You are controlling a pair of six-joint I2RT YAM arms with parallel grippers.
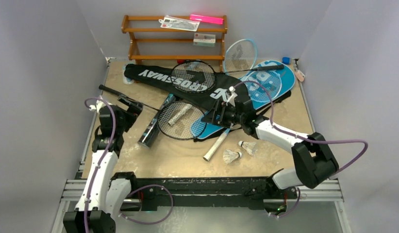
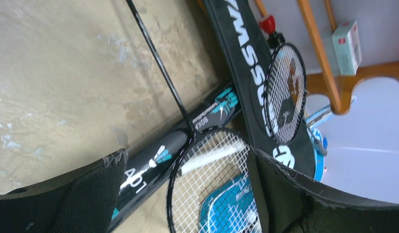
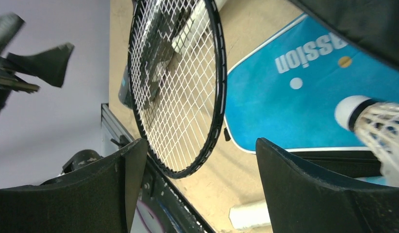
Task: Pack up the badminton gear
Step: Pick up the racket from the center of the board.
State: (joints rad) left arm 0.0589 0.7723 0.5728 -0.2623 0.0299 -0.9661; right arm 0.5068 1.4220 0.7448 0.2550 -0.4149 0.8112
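Toward the middle of the bench (image 1: 275, 161), the right gripper (image 1: 218, 115) hangs over the near end of the blue racket cover (image 1: 277, 80). Its claw is spread wide and holds nothing. Its wrist view shows a black racket head (image 3: 178, 87) below the gap and one shuttlecock (image 3: 374, 128) off to the side. Toward the left edge, the left gripper (image 1: 132, 105) is likewise wide open and empty, near the shaft of that racket and beside the long black tube (image 1: 155, 128). The black CROSSWAY cover (image 1: 149, 76) lies slantwise from the far left corner, overlapping the blue one, with a second black racket (image 1: 192, 76) on it. A light-blue racket (image 1: 240, 55) lies by the far edge, beside the wooden rack (image 1: 139, 43). Two more shuttlecocks (image 1: 232, 156) sit close to the near edge, beside a white handle (image 1: 215, 147).
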